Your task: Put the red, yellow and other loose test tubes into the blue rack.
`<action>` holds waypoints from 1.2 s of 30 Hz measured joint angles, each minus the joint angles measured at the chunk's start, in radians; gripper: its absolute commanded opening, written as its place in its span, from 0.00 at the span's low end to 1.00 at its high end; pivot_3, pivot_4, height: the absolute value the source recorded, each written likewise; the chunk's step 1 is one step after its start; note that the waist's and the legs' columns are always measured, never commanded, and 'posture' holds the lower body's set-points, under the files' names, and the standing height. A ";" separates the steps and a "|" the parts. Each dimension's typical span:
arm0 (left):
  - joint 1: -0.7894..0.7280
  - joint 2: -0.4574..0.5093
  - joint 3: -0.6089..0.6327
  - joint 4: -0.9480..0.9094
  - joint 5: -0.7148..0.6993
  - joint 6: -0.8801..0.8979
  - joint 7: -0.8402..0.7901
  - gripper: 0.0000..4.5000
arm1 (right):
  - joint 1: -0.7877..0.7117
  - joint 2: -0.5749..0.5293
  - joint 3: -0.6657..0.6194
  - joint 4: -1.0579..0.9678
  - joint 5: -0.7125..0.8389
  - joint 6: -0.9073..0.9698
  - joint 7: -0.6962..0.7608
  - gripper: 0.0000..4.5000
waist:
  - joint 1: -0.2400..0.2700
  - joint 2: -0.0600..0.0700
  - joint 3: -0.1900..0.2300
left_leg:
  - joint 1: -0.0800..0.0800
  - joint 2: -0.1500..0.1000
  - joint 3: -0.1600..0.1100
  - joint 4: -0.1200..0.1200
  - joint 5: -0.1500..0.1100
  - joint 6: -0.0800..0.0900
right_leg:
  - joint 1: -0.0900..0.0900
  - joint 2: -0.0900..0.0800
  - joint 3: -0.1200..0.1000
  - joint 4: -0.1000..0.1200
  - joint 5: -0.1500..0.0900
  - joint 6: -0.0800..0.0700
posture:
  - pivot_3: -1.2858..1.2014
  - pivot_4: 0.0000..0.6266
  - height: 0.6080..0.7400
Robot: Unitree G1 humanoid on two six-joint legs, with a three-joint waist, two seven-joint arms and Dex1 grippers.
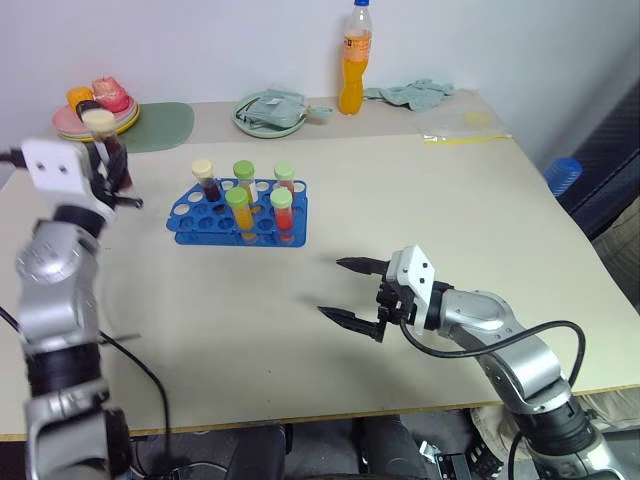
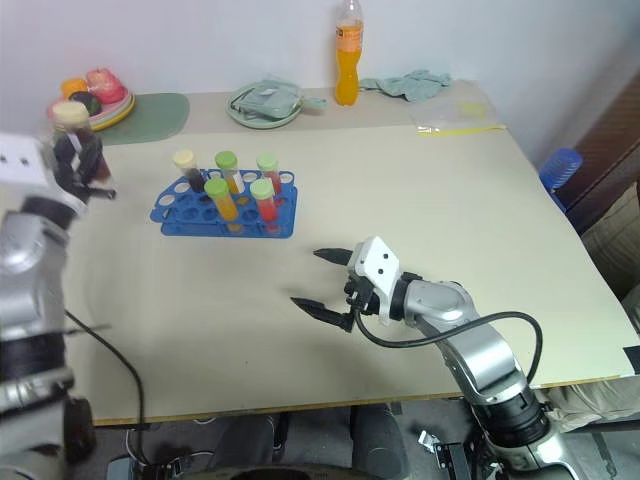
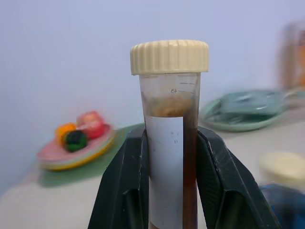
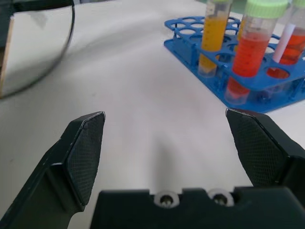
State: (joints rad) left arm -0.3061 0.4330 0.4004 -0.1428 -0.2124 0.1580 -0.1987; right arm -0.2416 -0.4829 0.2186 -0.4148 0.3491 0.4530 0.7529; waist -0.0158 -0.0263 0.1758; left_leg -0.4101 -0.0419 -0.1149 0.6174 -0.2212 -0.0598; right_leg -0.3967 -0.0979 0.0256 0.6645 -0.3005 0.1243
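Left hand (image 3: 169, 191) pinching dark tube (image 3: 170, 143) mid-body, held up at far left, left of rack (image 1: 240, 215). Right hand (image 1: 345, 290) spread, empty, above near surface (image 1: 450, 200). Probably light, stiff, smooth plastic, likely slippery; best gripped below cap.

Head stereo overhead; 2 close wrist views

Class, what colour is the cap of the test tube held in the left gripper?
Cream, a pale off-white cap with ribbed sides, best seen in the left wrist view.
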 measured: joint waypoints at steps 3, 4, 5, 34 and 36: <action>0.038 -0.091 -0.032 -0.064 0.070 -0.045 0.102 0.17 | -0.031 0.010 0.000 0.018 -0.004 -0.005 -0.002 1.00 | 0.009 0.000 0.000 | 0.000 0.000 0.000 0.001 0.000 0.000 | 0.002 0.001 -0.002 0.000 0.000 0.000 | 0.52 0.24 1.00; 0.038 -0.120 -0.043 -0.068 0.084 -0.060 0.125 0.17 | -0.038 0.011 0.000 0.020 -0.004 -0.006 -0.001 1.00 | 0.010 0.000 0.000 | 0.001 -0.001 0.000 0.002 0.000 0.000 | 0.003 0.001 -0.002 -0.001 0.000 0.000 | 0.52 0.24 1.00; 0.038 -0.142 -0.058 -0.067 0.096 -0.070 0.144 0.17 | -0.042 0.012 0.000 0.022 -0.004 -0.006 -0.001 1.00 | 0.010 0.000 0.000 | 0.001 -0.001 0.000 0.003 0.000 0.001 | 0.004 0.001 -0.002 -0.001 0.000 0.000 | 0.52 0.24 1.00; -0.096 -0.277 -0.201 0.256 0.143 -0.162 0.196 0.17 | -0.043 0.037 -0.002 0.016 0.000 0.014 -0.063 1.00 | 0.003 0.000 0.000 | 0.001 -0.001 0.000 0.004 -0.001 0.002 | 0.003 0.002 -0.002 -0.001 0.000 0.000 | 0.52 0.24 1.00; -0.096 -0.277 -0.206 0.260 0.145 -0.170 0.196 0.17 | -0.043 0.037 -0.002 0.016 0.000 0.014 -0.063 1.00 | 0.005 0.000 0.000 | 0.001 -0.001 0.000 0.004 -0.001 0.002 | 0.004 0.002 -0.002 -0.001 0.000 0.000 | 0.52 0.24 1.00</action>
State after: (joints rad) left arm -0.4023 0.1560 0.1939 0.1171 -0.0672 -0.0115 -0.0027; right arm -0.2849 -0.4460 0.2170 -0.3990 0.3491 0.4672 0.6903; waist -0.0111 -0.0266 0.1753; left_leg -0.4096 -0.0428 -0.1153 0.6210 -0.2222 -0.0582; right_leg -0.3930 -0.0963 0.0232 0.6636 -0.3001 0.1242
